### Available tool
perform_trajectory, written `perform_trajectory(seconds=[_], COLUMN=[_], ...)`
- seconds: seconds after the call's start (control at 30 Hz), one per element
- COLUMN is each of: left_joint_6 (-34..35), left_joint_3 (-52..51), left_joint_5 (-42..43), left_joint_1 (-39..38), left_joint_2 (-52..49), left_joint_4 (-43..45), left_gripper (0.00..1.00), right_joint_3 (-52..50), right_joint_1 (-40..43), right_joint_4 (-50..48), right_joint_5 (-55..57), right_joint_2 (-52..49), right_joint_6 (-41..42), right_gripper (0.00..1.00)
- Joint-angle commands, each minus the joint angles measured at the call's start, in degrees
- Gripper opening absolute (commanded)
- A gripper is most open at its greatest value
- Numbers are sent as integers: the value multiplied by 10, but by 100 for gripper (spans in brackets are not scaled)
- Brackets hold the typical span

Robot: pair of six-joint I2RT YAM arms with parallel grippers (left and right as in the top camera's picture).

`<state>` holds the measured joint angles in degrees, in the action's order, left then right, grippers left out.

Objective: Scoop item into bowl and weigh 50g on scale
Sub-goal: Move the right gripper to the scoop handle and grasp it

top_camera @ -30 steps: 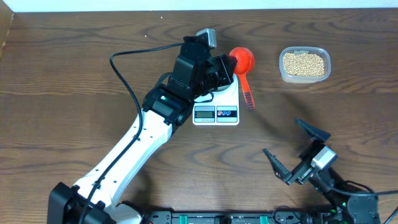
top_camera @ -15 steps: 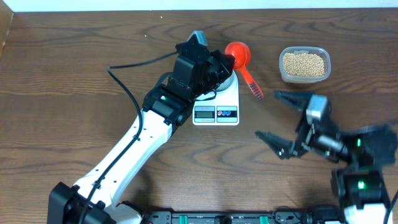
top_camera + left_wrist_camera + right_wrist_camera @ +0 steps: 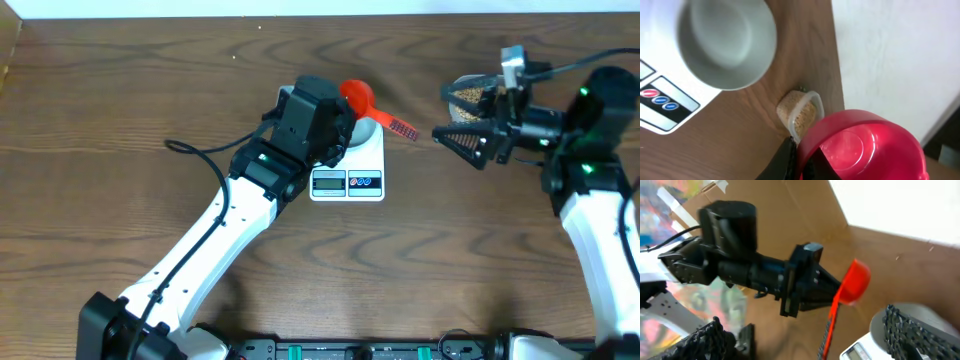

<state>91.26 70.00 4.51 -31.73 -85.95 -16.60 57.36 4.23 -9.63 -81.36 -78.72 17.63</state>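
Note:
My left gripper [image 3: 345, 108] is shut on the rim of a red scoop [image 3: 357, 96], held over the far side of the scale [image 3: 347, 168]; its ribbed handle points right. In the left wrist view the fingers [image 3: 788, 159] pinch the scoop's cup [image 3: 865, 147], and the white bowl [image 3: 727, 42] stands empty on the scale [image 3: 660, 102]. The left arm hides most of the bowl from above. The tan beans [image 3: 466, 97] lie in a clear tub [image 3: 801, 114] at the back right. My right gripper [image 3: 462, 118] is open in front of that tub, with nothing between its fingers.
The right wrist camera looks back at the left gripper [image 3: 805, 285], the scoop [image 3: 856, 280] and the bowl [image 3: 890, 325]. A black cable [image 3: 195, 150] loops above the wood left of the scale. The table's far edge meets a white wall just behind the tub.
The right arm swung up from the table's front edge to the back right, beside the tub. My left gripper shifted the scoop slightly left, and its handle swung round to the right.

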Motion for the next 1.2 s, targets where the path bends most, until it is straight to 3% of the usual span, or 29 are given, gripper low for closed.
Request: perform_trajectory(seconds=[0.0,0.2,0.3,0.43,0.6,0.77,0.9,1.17], left_joint_6=[30,30,30,38,38,49,67,85], left_joint_3=[3,3,3,3,3,3,3,3], left_joint_5=[-27,-66,-73,-83,-88,-91,-91,-90], left_joint_1=[0,0,0,0,0,0,0,0], left_joint_2=[-2,-2,-2,-2,-2,-2,-2,-2], left_joint_4=[-21,-70,-87,-115,-130,-130,-129,-129], left_gripper=[7,7,8,7,7,7,7,7], right_joint_3=[11,11,11,10,10,10,10,10], right_joint_1=[-16,-35,-58,-112,-160,-176,-176,-183], right_joint_4=[0,0,20,71,81,75,68,69], right_joint_5=[-26,18,70,187,247,254,253,253], right_joint_2=[-26,-57,-68,-85,-89,-89,-89,-89], right_joint_6=[12,114,114,99,99,114,117,117], right_gripper=[99,99,85,80,72,68,55,47])
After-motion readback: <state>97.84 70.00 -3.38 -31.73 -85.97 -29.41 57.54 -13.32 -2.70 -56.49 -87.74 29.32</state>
